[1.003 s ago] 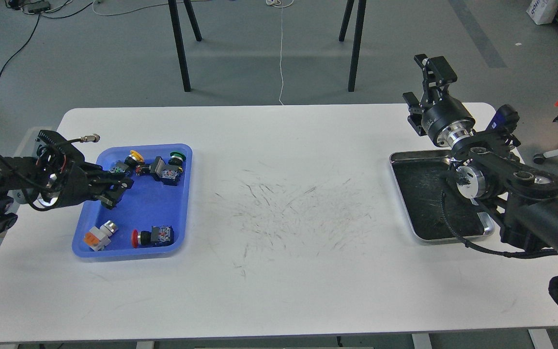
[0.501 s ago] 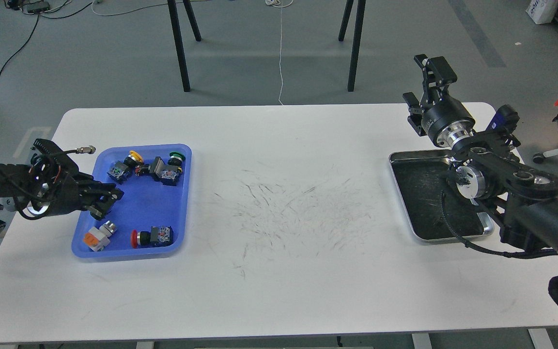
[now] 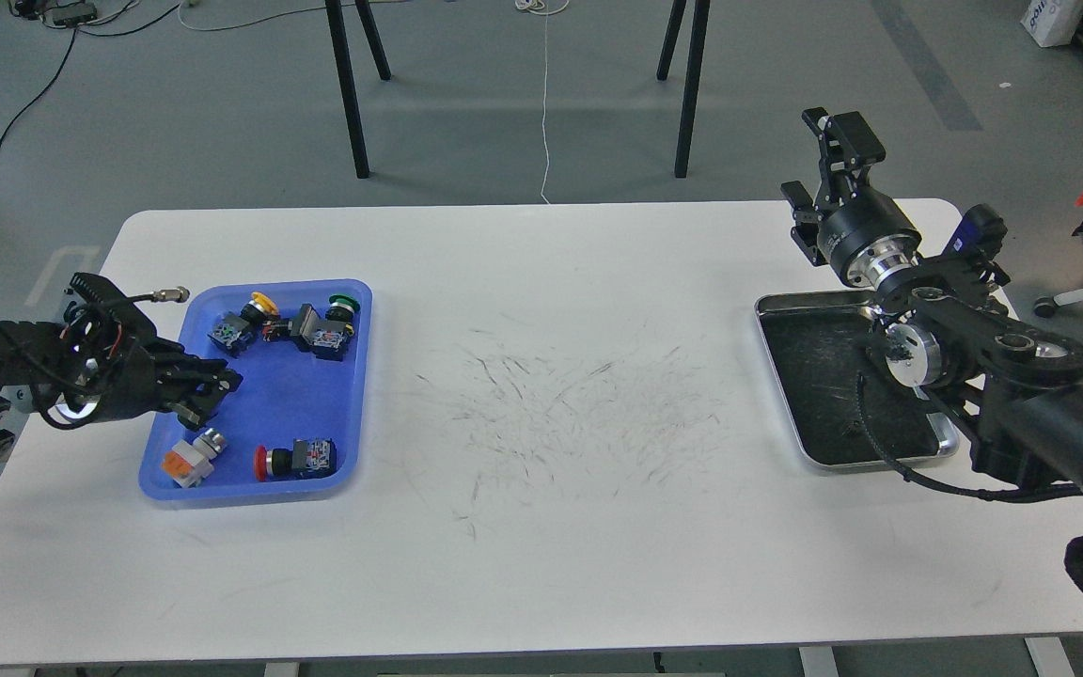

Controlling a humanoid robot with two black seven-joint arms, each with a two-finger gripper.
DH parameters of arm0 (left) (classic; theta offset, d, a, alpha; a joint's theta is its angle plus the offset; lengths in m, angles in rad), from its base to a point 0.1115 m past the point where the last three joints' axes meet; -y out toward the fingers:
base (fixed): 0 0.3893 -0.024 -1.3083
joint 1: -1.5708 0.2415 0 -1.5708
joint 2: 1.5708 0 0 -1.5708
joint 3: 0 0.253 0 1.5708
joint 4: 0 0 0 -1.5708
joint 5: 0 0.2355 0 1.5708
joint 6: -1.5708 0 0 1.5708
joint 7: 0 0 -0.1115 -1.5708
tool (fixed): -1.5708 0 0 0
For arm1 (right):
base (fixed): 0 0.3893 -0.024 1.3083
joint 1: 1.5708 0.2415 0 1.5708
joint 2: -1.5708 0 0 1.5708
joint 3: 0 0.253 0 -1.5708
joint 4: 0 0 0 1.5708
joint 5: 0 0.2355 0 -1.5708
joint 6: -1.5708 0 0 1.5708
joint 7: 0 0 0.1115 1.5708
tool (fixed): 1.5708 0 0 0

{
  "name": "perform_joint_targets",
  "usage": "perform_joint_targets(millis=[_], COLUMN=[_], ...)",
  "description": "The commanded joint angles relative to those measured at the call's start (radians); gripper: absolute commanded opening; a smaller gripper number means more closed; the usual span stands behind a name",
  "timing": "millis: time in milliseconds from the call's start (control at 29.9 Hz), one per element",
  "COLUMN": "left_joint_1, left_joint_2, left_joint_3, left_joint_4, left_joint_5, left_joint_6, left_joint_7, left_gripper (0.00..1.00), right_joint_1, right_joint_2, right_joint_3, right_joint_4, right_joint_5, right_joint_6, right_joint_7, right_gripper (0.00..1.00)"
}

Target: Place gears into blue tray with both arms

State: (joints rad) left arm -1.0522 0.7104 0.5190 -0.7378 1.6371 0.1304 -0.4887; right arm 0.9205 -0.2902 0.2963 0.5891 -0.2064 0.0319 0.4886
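The blue tray [image 3: 290, 406] lies on the left of the white table and holds several push-button switches. My left gripper [image 3: 211, 392] hovers over the tray's left part, pointing right, its fingers apart with nothing between them. My right gripper [image 3: 820, 165] is raised at the table's far right, behind the steel tray [image 3: 783, 392], with its two fingers spread and empty. No gears show anywhere, neither in the blue tray nor on the steel tray's dark floor.
In the blue tray lie a yellow button [image 3: 261, 301], a green button [image 3: 342, 303], a red button [image 3: 265, 463] and an orange-and-white switch [image 3: 186, 460]. The table's middle [image 3: 551, 404] bears only scratch marks. My right forearm crosses the steel tray's right side.
My left gripper has moved slightly to the left and down, staying over the tray's left part. The right arm has barely moved.
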Motion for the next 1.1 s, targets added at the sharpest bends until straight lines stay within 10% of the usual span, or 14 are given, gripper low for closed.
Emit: perform_joint_targets(millis=[0, 1070], left_joint_1=[0.001, 0.035], left_joint_2=[0.0, -0.003], left_joint_3=[0.001, -0.013], left_joint_4=[0.002, 0.02], left_joint_5=[0.0, -0.016], left_joint_6=[0.0, 0.005], left_joint_7=[0.0, 0.0], left_gripper=[0.2, 0.35], right_joint_1=[0.003, 0.001], right_joint_2=[0.002, 0.002], right_joint_3=[0.0, -0.008], right_joint_4=[0.0, 0.002], right_joint_5=[-0.001, -0.002], right_joint_6=[-0.001, -0.001], right_joint_7=[0.0, 0.0], right_gripper=[0.97, 0.97])
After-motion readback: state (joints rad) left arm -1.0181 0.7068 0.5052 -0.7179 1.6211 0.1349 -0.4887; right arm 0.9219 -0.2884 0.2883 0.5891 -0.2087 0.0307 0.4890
